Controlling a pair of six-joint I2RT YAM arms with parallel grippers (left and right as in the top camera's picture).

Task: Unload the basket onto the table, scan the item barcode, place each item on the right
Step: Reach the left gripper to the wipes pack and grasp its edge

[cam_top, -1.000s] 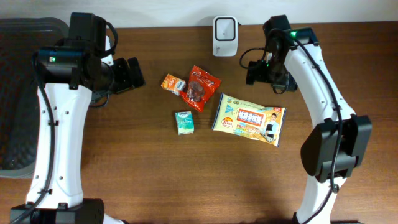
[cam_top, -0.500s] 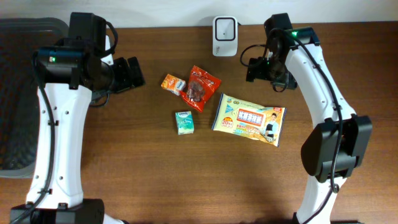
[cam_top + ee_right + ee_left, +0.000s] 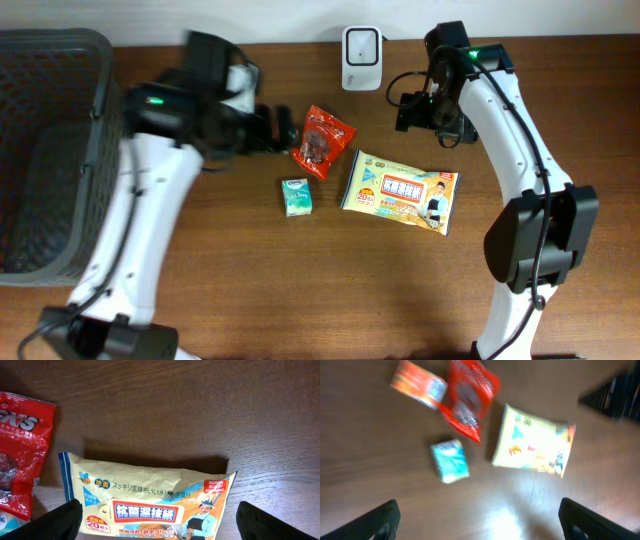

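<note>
Hovering wide open and empty, the left gripper point(image 3: 278, 128) hangs just left of the red snack bag point(image 3: 322, 140), covering the orange packet point(image 3: 417, 384) from overhead. The green tissue pack point(image 3: 295, 196) lies just below-left of the bag, the wet-wipes pack point(image 3: 402, 192) to its lower right, and the white barcode scanner point(image 3: 361, 45) above it. The right gripper point(image 3: 409, 110), its jaws also spread and empty, sits to the bag's upper right.
</note>
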